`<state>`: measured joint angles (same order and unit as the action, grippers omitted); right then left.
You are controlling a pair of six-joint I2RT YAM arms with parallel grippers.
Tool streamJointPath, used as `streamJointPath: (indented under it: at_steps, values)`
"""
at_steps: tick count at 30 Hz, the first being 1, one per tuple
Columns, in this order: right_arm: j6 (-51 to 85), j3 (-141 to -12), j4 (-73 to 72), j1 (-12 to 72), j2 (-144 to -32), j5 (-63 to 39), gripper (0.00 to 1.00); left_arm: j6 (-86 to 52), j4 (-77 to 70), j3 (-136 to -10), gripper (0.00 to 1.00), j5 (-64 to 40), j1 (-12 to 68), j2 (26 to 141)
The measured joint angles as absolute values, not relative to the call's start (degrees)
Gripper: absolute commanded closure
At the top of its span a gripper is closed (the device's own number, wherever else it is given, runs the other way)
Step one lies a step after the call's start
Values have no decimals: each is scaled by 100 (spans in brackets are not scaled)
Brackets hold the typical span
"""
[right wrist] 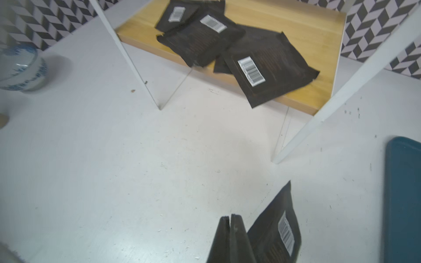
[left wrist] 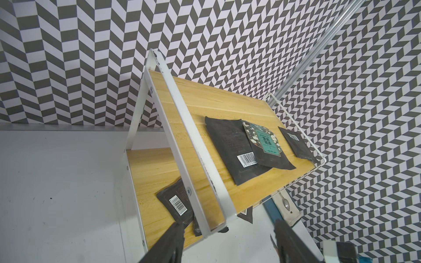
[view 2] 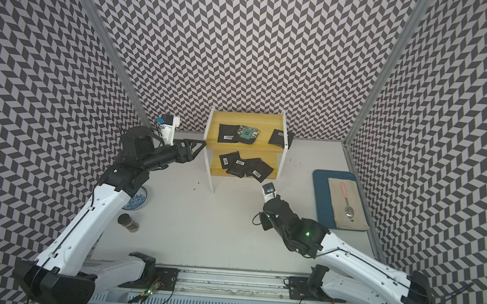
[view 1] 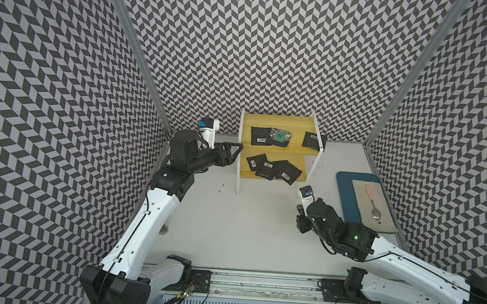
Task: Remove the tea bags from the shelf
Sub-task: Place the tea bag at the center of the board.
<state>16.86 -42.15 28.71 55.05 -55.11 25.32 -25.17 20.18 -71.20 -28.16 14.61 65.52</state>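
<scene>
Top views: shelf (view 1: 268,120) is standing against the back wall. Tea bags (view 1: 259,136) are lying three on the upper board, the green-faced bag (view 1: 280,134) overlapping a black neighbour. Four more are overlapping on the lower board, with one overhanging bag (view 1: 289,176) jutting past the front edge. Left gripper (view 1: 236,148) is hovering at the shelf's left frame.

Left wrist view: left gripper is showing its jaws apart and empty, with the white frame bar (left wrist: 177,127) lying between them in this view. Closing or advancing on this line is likely to be striking the bar and shoving the light shelf, scattering its bags.

Right wrist view: right gripper (right wrist: 230,219) is showing its jaws pressed together above the table. One loose sachet (right wrist: 278,230) is sitting just beside them, off the shelf; whether it is pinched or merely resting cannot be told. Pulling any lower-board bag is risking dragging its overlapping neighbours along.
</scene>
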Motion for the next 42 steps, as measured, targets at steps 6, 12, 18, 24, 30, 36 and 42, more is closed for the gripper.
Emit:
streamJointPath:
  at_steps: [6, 12, 18, 24, 30, 36, 42]
  values:
    - [1949, -3763, 2156, 5256, -5977, 2705, 100, -2519, 2021, -7015, 33, -2818, 1461, 6469]
    - [2263, -3743, 1850, 4619, -6698, 2624, 100, -2517, 2038, -6895, 33, -2816, 1461, 6449]
    - [3026, -3321, 1367, 4228, -6947, 2355, 100, -2515, 2043, -6890, 34, -2816, 1461, 6412]
    - [3612, -3122, 958, 4049, -7192, 2163, 100, -2515, 2045, -6888, 34, -2816, 1459, 6412]
    - [4230, -3122, 587, 3964, -7509, 1898, 100, -2512, 2043, -6825, 34, -2816, 1459, 6412]
    - [4512, -3124, 377, 3955, -7590, 1835, 95, -2510, 2062, -6792, 33, -2816, 1459, 6414]
    - [4541, -3291, 301, 3913, -7728, 1831, 65, -2506, 2067, -6794, 33, -2818, 1459, 6418]
